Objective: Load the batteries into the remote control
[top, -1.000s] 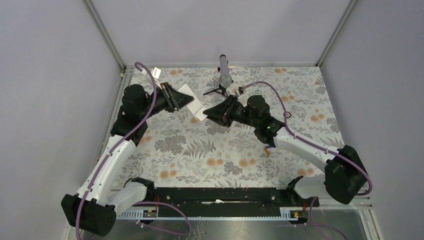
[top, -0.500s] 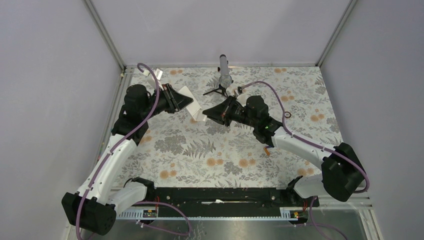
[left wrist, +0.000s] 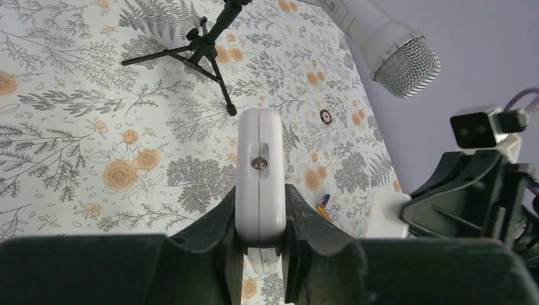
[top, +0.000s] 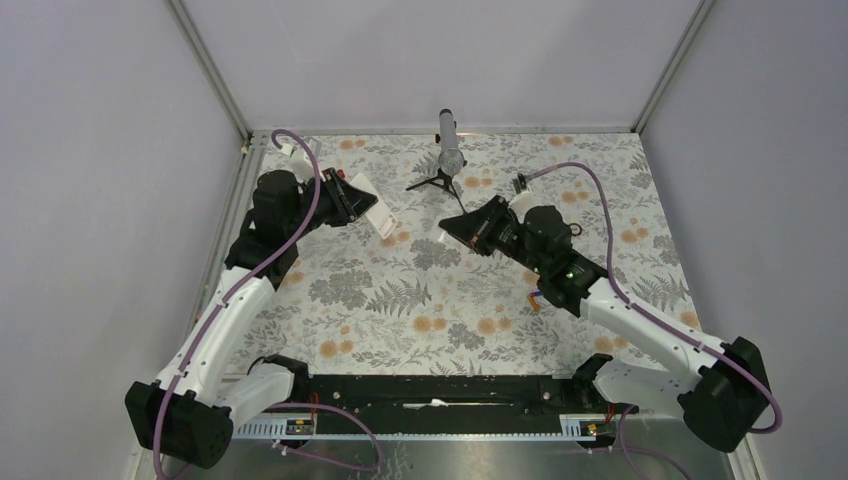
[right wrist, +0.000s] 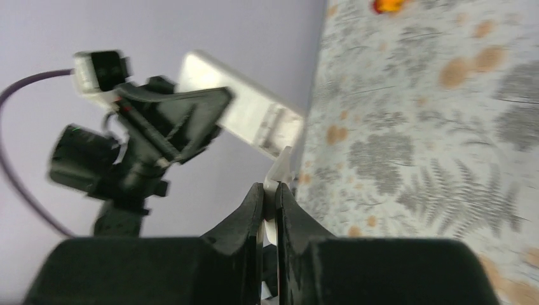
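My left gripper [top: 368, 204] is shut on the white remote control [top: 376, 207] and holds it above the table at the back left. In the left wrist view the remote [left wrist: 259, 171] stands edge-on between the fingers [left wrist: 216, 222]. My right gripper [top: 450, 228] is shut on a small flat white cover [top: 444, 238], apart from the remote. In the right wrist view the cover [right wrist: 278, 179] is pinched between the closed jaws, with the remote [right wrist: 245, 114] beyond it. The two batteries [top: 535, 299], one orange and one dark blue, lie on the table beside my right forearm; they also show in the left wrist view [left wrist: 324, 206].
A microphone [top: 448, 140] on a small black tripod [top: 436, 182] stands at the back middle. A small dark ring [left wrist: 325, 115] lies on the floral mat. An orange object [right wrist: 389, 5] shows at the right wrist view's top edge. Walls close the table's left, back and right.
My right gripper has pulled back to the right, away from the remote's end, with the white cover in it. My left gripper has drawn the remote slightly left.
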Robot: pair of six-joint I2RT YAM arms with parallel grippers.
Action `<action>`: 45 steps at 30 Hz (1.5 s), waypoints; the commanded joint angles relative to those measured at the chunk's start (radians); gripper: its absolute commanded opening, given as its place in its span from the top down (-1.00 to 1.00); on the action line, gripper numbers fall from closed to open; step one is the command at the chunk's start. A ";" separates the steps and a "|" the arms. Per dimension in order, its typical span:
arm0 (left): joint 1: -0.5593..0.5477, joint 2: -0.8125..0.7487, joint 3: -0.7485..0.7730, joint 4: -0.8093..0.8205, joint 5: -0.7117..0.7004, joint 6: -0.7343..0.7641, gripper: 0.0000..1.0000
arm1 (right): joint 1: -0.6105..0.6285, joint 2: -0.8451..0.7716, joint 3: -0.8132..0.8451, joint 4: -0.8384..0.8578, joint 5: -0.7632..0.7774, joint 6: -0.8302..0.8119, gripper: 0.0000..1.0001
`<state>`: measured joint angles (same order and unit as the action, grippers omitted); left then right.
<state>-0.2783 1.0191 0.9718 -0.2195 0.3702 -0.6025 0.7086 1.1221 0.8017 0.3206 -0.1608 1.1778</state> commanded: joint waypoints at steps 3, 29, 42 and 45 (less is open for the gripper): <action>0.001 0.007 -0.003 0.052 -0.035 0.000 1.00 | -0.023 -0.081 -0.137 -0.214 0.215 -0.078 1.00; 0.001 -0.007 -0.021 0.090 0.010 -0.057 1.00 | -0.100 0.368 -0.232 0.014 -0.009 -0.240 0.91; 0.001 -0.004 -0.042 0.166 0.054 -0.099 1.00 | -0.113 0.100 -0.176 -0.285 0.149 -0.355 -0.54; 0.001 -0.002 -0.047 0.208 0.082 -0.138 1.00 | -0.112 0.035 -0.143 -0.226 0.028 -0.434 -0.59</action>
<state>-0.2783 1.0294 0.9310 -0.1455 0.4011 -0.6899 0.6018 1.2423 0.5835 0.0799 -0.0647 0.8619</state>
